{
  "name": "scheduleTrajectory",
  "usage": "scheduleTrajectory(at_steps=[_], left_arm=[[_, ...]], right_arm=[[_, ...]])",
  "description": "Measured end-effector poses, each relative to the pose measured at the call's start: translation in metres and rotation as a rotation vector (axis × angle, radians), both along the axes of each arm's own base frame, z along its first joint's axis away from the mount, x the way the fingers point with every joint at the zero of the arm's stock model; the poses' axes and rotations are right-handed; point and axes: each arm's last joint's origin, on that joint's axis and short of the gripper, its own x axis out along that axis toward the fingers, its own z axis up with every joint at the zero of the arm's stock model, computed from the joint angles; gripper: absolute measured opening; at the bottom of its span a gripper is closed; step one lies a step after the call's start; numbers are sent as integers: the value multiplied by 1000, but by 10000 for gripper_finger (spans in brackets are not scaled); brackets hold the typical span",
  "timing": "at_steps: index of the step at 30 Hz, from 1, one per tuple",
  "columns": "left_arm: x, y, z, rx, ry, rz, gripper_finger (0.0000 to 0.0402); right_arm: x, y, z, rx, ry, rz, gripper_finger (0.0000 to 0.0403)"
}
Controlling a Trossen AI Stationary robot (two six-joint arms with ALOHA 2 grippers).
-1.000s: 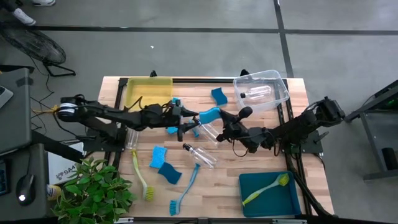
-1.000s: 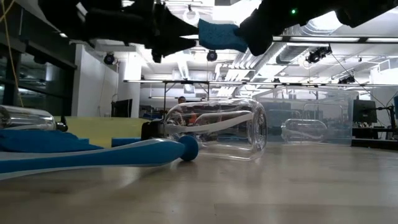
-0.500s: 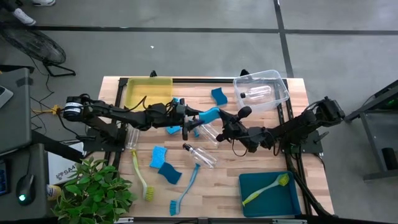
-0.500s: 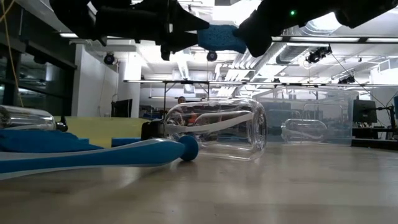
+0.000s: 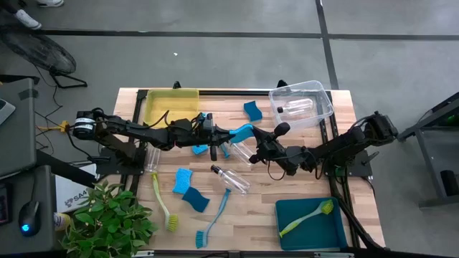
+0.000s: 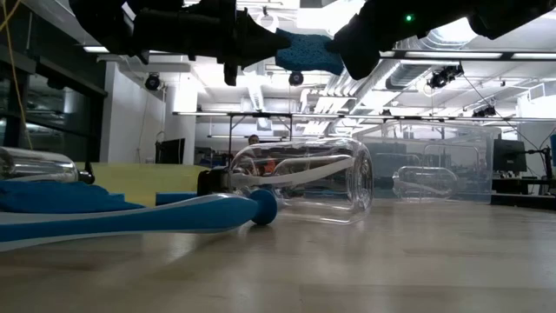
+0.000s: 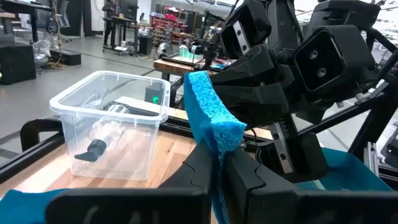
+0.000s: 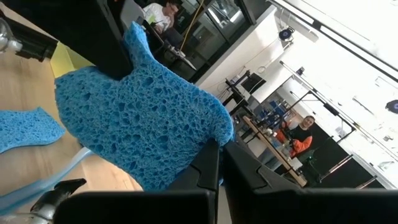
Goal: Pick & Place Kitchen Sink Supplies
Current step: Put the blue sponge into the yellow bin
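Pincers, left (image 5: 218, 134) and right (image 5: 255, 139), both clamp one of five blue sponges (image 5: 242, 132)

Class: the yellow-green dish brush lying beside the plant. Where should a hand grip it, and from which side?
Take the yellow-green dish brush mid-handle, from straight above, closing across it. It lies flat on the table, so only the top is open; the handle is slim, the bristle head bulky.
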Motion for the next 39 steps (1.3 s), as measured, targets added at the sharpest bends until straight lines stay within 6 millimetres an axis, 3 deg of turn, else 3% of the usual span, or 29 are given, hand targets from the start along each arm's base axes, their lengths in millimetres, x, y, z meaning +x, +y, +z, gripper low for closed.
scheduleTrajectory(at_steps=[6,11,16,20,27,39], left_arm=[[0,0,0,19,6,17,6],[0,1,-1,24,14,53,4],[-1,3,-1,49,23,122,3],[-2,6,-2,68,49,227,2],[-9,9,-8,97,161,578,2],[-23,14,-23,96,283,1073,1]], right_arm=[[-1,4,0,11,-13,20,39],[-4,9,3,29,-36,-2,113],[-15,13,17,117,-156,-49,198],[-26,20,28,153,-201,-101,241],[-37,31,31,158,-168,-217,249],[-40,36,23,175,-165,-268,250]])
